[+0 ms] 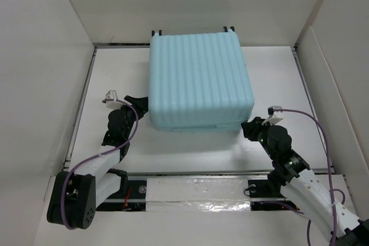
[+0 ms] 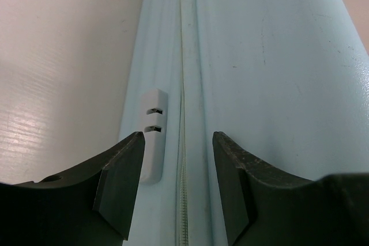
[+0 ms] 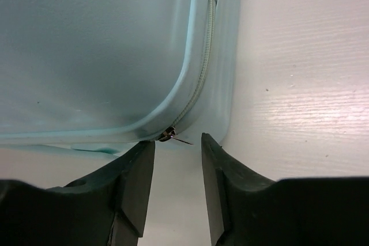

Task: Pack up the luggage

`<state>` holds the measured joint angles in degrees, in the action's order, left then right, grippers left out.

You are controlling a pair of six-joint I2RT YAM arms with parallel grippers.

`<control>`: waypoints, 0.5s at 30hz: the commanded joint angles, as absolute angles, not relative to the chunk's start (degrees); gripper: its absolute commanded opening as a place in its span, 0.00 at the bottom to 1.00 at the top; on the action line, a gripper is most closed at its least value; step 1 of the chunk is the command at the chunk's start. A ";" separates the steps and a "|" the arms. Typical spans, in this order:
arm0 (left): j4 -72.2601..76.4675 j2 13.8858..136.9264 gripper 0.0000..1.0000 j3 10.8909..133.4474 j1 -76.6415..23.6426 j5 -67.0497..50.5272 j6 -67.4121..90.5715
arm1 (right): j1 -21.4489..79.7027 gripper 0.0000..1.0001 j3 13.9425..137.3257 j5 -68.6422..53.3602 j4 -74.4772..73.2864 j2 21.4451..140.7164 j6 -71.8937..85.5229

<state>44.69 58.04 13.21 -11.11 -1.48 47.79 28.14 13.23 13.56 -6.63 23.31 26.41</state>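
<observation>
Luggage (image 1: 199,82) lies flat at the middle of the white table (image 1: 277,84), ribbed shell up, wheels toward the far wall. Left gripper (image 2: 179,142) is partly open and empty, facing its side seam beside a white plastic foot (image 2: 153,142). Right gripper (image 3: 177,148), narrowly parted and empty, sits just short of the zipper pull (image 3: 169,135) at a near corner.

No legible text, label, brand, number or sign in any of three views.
</observation>
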 commanded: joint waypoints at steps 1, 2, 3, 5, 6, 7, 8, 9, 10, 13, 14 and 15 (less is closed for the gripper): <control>46.85 57.66 0.48 15.12 -11.25 -3.78 46.93 | 25.93 0.41 16.26 8.63 -0.01 26.54 21.19; 46.76 57.57 0.48 15.03 -11.25 -3.61 46.76 | 25.93 0.38 16.00 8.53 2.26 26.63 20.83; 46.76 57.48 0.48 15.03 -11.25 -3.52 46.76 | 25.93 0.36 15.82 8.35 2.81 26.37 20.22; 46.76 57.74 0.48 15.03 -11.25 -3.60 46.67 | 25.93 0.33 15.30 8.17 4.99 25.58 19.95; 46.84 57.83 0.48 14.94 -11.25 -3.60 46.67 | 25.93 0.31 14.77 8.09 5.53 24.88 19.52; 46.93 58.09 0.48 15.03 -11.25 -3.69 46.76 | 25.93 0.30 14.68 7.82 5.71 24.53 19.42; 47.11 58.27 0.48 15.03 -11.25 -3.78 46.76 | 25.93 0.27 14.50 7.82 5.89 24.43 19.42; 47.11 58.45 0.48 14.94 -11.25 -3.78 46.76 | 25.93 0.25 14.33 7.65 5.80 24.52 19.42; 47.20 58.53 0.48 15.03 -11.25 -3.95 46.76 | 25.93 0.23 14.24 7.82 5.89 24.70 19.51; 47.46 58.54 0.48 14.77 -11.25 -3.96 46.76 | 25.93 0.17 13.54 8.00 6.76 25.66 20.04; 47.37 58.54 0.48 14.77 -11.25 -3.87 46.76 | 25.93 0.11 13.45 7.91 7.38 25.93 20.21; 47.29 58.45 0.48 14.68 -11.25 -3.87 46.67 | 25.93 0.08 13.45 7.74 7.56 26.28 20.65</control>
<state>44.84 58.37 13.21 -11.14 -1.76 47.75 26.52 13.04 8.51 -2.37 25.71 20.60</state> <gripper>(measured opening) 0.480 0.101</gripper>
